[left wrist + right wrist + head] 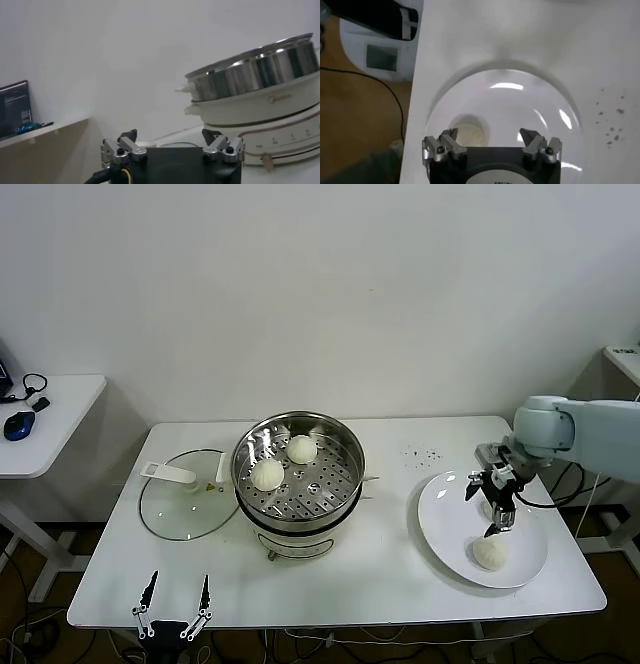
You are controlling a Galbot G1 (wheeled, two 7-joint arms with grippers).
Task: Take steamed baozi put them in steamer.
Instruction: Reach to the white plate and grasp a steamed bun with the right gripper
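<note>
- Lowest in the head view, at the bottom left of the frame, the left gripper (176, 604) hangs just off the near edge of the white table (380, 569) with its fingers spread and nothing between them — parked out of the way, by the look of it, so the other arm can work alone.
- Left of centre sits the steamer (298, 474), uncovered, with two steamed baozi (267, 474) lying side by side on the perforated tray at its upper left; the rest of the tray is bare, so there is room for more.
- Just beside the steamer, further left in the frame, the glass lid (185, 506) lies flat on the table, presumably set aside to leave the pot open for loading.
- At the right of the frame the white plate (442, 519) holds two remaining buns, one near its lower edge and one partly hidden behind the right gripper.
- Directly above that plate the right gripper (490, 504) points down with its jaws wide apart and empty — the lower bun lies just below and a little toward the bottom of the frame from the fingertips, not yet touched. That pose suits a descent onto the bun, I judge.
- A scatter of dark specks (425, 452) marks the table above the plate.
</note>
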